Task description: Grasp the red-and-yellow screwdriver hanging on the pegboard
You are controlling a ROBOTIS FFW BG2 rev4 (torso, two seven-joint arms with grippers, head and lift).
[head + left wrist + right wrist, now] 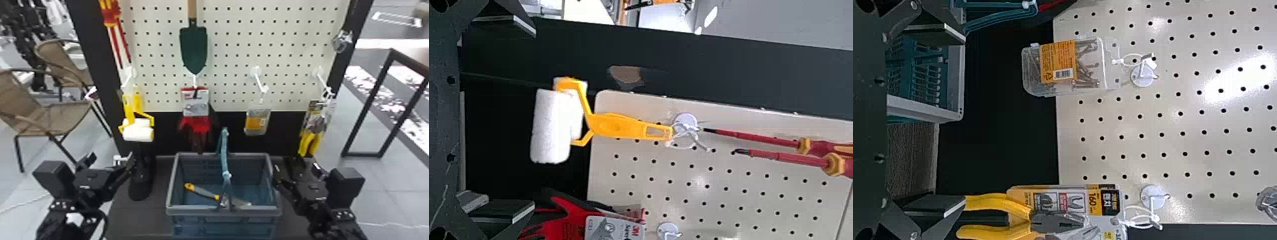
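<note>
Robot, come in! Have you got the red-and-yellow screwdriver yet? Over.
Left gripper and right gripper open, low beside the basket. Screwdriver hangs untouched, top left of pegboard. Paint roller hangs just below it. Over.

The head view looks forward and down over the blue basket point(191, 210) at the whole pegboard point(255, 48). The left wrist view faces its left edge from closer in, sharing the paint roller point(549, 125) and red-and-yellow screwdriver point(769, 145). The right wrist view faces its right part, sharing what looks like a screw box point(1068, 67) and the pliers point(998, 215).
</note>
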